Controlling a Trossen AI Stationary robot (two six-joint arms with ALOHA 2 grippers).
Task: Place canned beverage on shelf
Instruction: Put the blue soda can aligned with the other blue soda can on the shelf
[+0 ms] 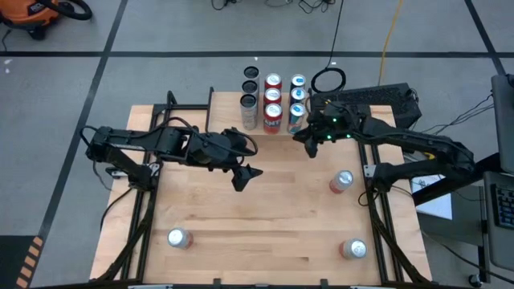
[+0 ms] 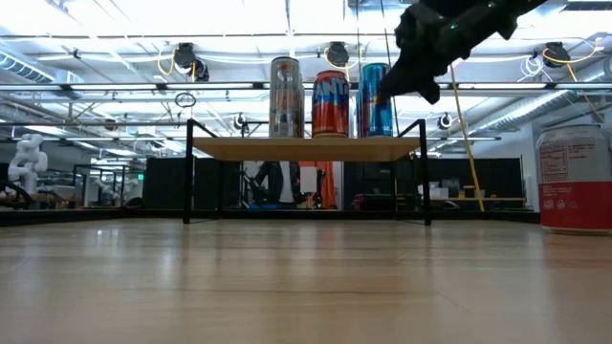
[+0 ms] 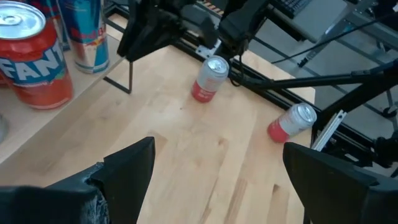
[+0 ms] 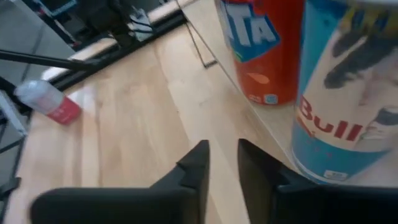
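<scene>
Dark jointed arms (image 1: pixel 169 143), green lights (wrist)

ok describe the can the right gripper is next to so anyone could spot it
Find the shelf at the table's far edge, loaded with three rows of cans. The blue and silver can ends the row on the right arm's side, beside the right gripper, whose fingers are almost shut and hold nothing. Its neighbours are orange.

Left arm: reaches in from the table's left side to mid-table; left gripper (image 1: pixel 245 177) fingers spread wide, empty.
Right arm: bent in from the right, wrist raised; right gripper (image 4: pixel 222 163) fingers nearly together, apparently gripping nothing.
</scene>
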